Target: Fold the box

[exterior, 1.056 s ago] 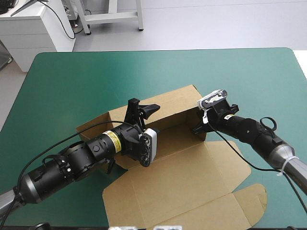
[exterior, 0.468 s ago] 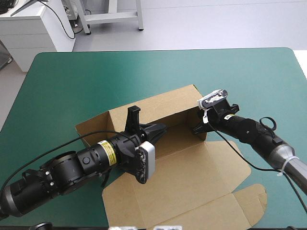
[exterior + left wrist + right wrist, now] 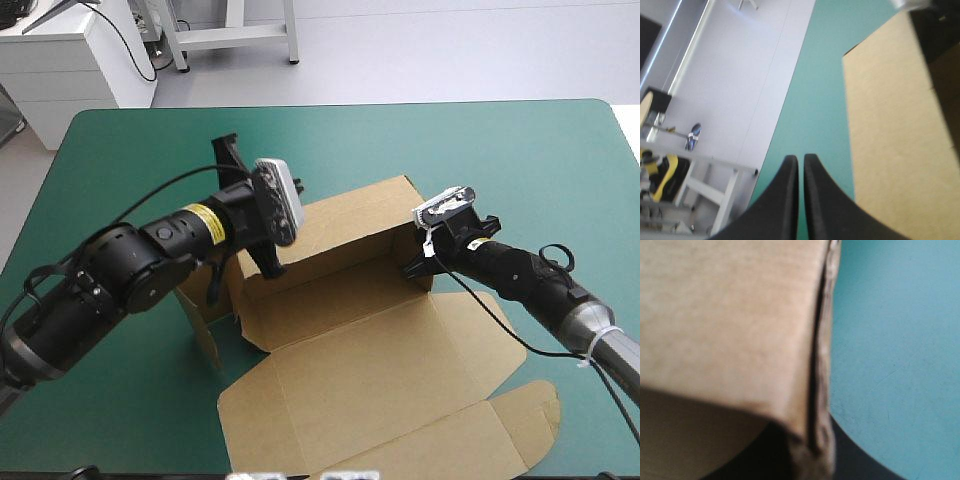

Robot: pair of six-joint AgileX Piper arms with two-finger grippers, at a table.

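Left gripper [image 3: 225,152] swung up out of the box [image 3: 345,305], jaws pressed together (empty); right gripper [image 3: 414,268] pinches its far-right corner — seemingly wall-raising, left wall needs tucking next.

The box [image 3: 330,300] lies on the table [image 3: 500,150], midway between the left and right edges and closer to the near edge than the far one. Its rear wall [image 3: 340,225] stands upright on the far side. The lid panel [image 3: 380,400] lies flat in front of it, extending toward the near edge. A side flap [image 3: 205,320] stands at the left end. The left gripper [image 3: 226,152] hangs above the table just beyond the rear wall's left end, fingers together, with the box beside it. The right gripper [image 3: 413,268] sits at the box's right end wall, with that wall pinched between its fingers.
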